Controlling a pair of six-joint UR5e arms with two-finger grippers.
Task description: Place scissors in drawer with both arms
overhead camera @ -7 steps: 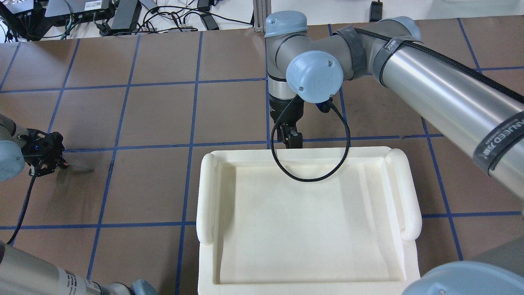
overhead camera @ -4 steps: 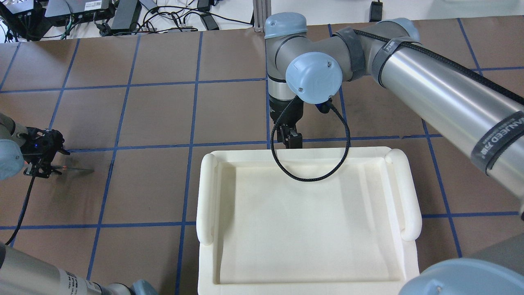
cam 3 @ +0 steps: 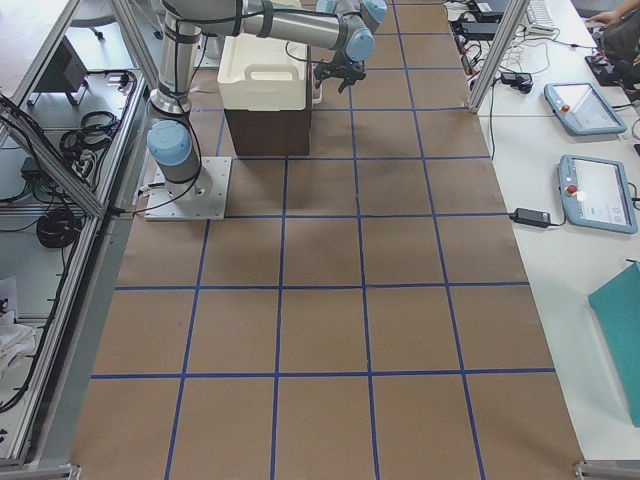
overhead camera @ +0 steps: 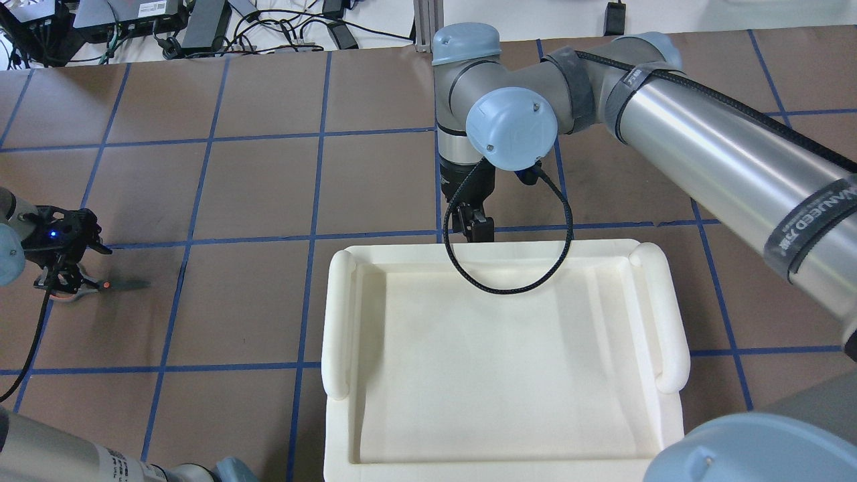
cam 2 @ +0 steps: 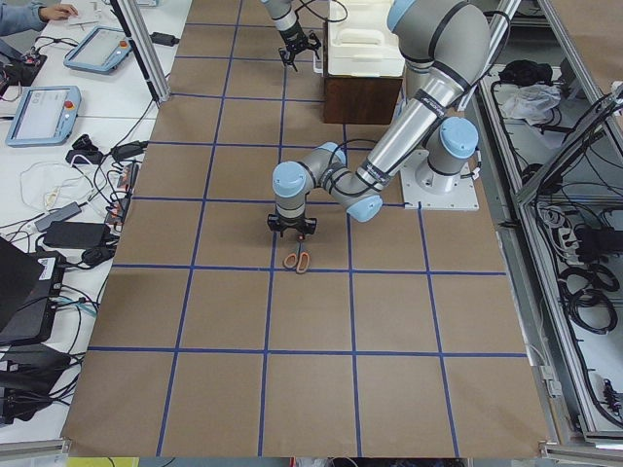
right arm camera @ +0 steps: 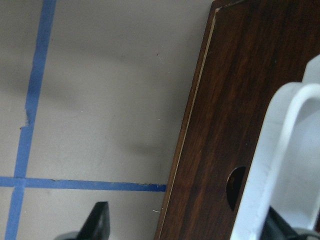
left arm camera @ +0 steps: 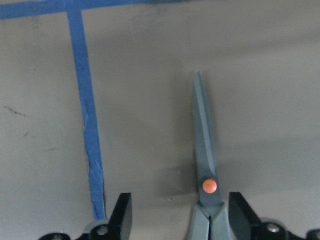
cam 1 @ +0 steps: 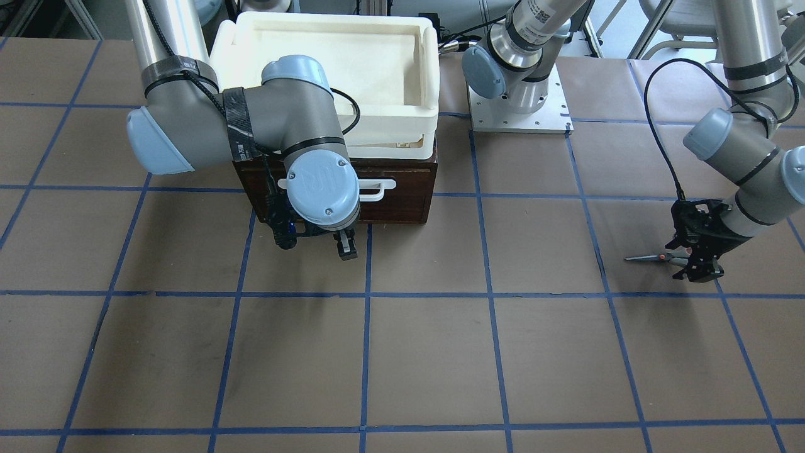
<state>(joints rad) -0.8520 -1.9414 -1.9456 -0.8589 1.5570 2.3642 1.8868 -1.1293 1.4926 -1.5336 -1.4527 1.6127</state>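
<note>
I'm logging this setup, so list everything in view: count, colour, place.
scissors: one, grey blades, orange pivot, flat on the table between the left gripper's fingers.
drawer: one, dark brown, white bar handle, under the foam tray.
foam tray: one, white, atop the drawer unit.
table: one, brown, blue tape grid.
base plates: two, white, one on each side of the drawer.
left gripper: one, black, open, over the scissors.
right gripper: one, black, open, at the bar handle.
left arm, right arm: two, silver-grey, light blue caps.

The scissors (cam 1: 654, 257) lay on the worktop (cam 1: 440, 352), well to the robot's left of the drawer (cam 1: 402, 204), which sat beneath the tray (cam 1: 427, 69).
</note>
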